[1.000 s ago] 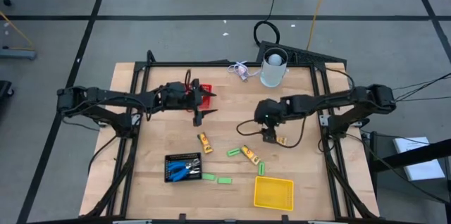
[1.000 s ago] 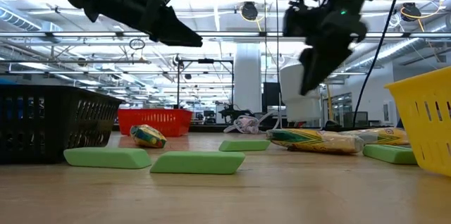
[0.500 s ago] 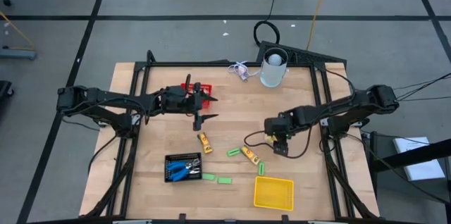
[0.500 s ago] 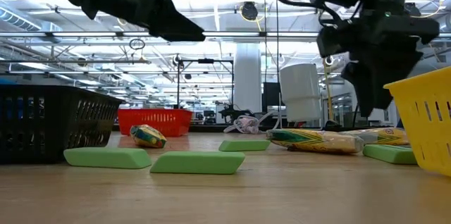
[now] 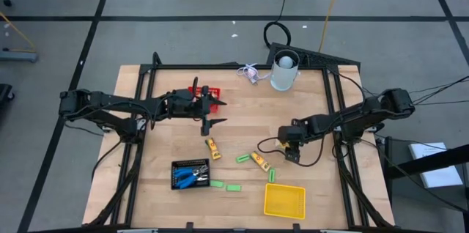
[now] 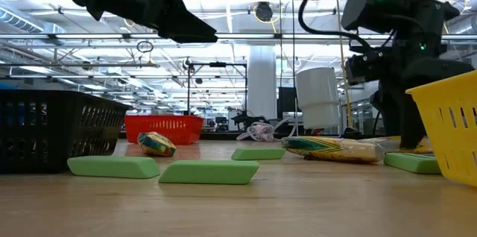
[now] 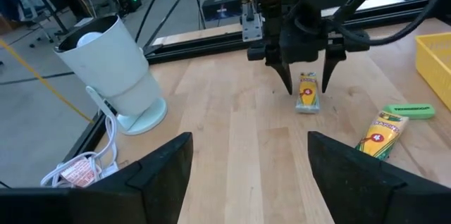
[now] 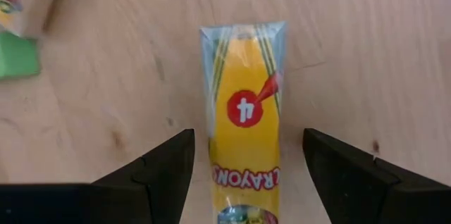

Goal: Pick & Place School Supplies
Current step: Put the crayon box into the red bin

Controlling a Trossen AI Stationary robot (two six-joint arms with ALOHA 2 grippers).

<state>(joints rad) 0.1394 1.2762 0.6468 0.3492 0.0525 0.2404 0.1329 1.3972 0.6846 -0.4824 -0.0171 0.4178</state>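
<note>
Right claw (image 8: pixel 245 182) points straight down at the wooden table (image 8: pixel 366 48); its two dark fingers (image 8: pixel 158 171) stand spread, one on each long side of a yellow crayon pack (image 8: pixel 244 129). The fingers are apart from the pack, with bare wood showing in both gaps. The pack lies flat in clear wrap: a red disc with a white "4", and red lettering across the end nearest the claw. That end runs out of sight between the fingers. Off to one side sits a bright green bar (image 8: pixel 15 56), with the corner of a second yellow item, possibly another crayon pack (image 8: pixel 27 0), touching it.
</note>
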